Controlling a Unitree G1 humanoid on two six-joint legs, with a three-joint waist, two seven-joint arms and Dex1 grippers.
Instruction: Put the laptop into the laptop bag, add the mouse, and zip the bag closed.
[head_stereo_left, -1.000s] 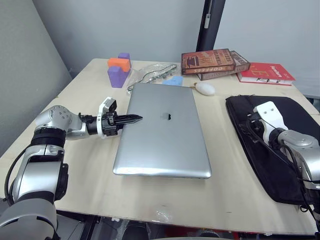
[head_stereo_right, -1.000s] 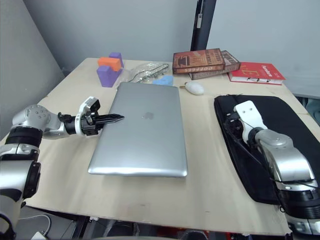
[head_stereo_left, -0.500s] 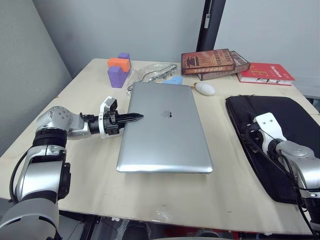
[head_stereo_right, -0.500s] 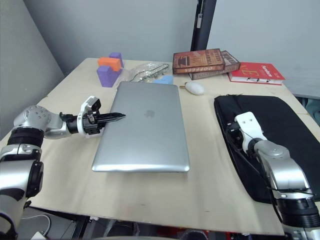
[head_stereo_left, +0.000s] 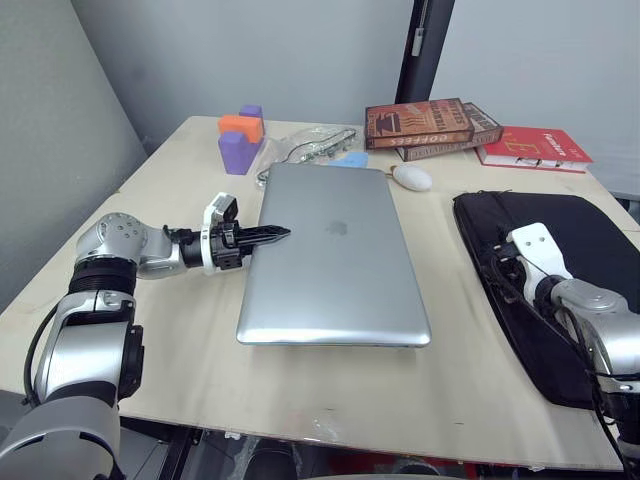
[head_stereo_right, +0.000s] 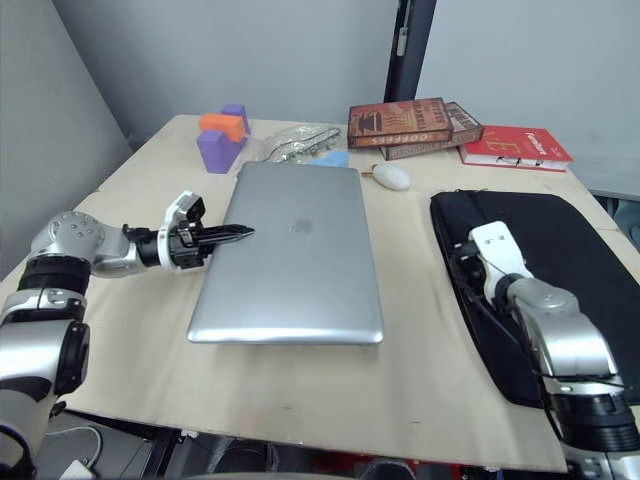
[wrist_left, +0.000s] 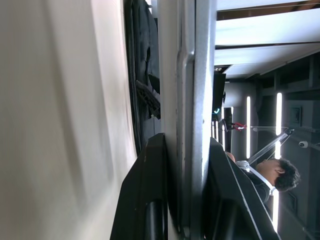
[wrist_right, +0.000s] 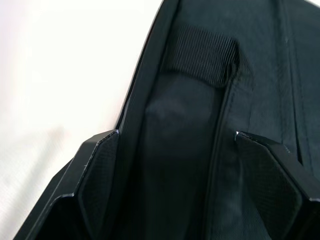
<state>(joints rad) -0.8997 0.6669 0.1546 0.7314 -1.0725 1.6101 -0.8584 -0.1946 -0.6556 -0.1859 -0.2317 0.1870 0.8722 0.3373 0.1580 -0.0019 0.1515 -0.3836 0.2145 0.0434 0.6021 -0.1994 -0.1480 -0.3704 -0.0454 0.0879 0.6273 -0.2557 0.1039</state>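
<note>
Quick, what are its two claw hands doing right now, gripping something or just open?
Left end effector: closed on the left edge of the laptop.
Right end effector: open, holding nothing, poised over the laptop bag.

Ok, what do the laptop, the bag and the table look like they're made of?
The laptop looks like brushed aluminium: matte silver with a soft, even sheen. The laptop bag appears to be black woven fabric, with a ribbed webbing strap visible in the right wrist view. The table seems to be pale plywood, faintly grained.
</note>
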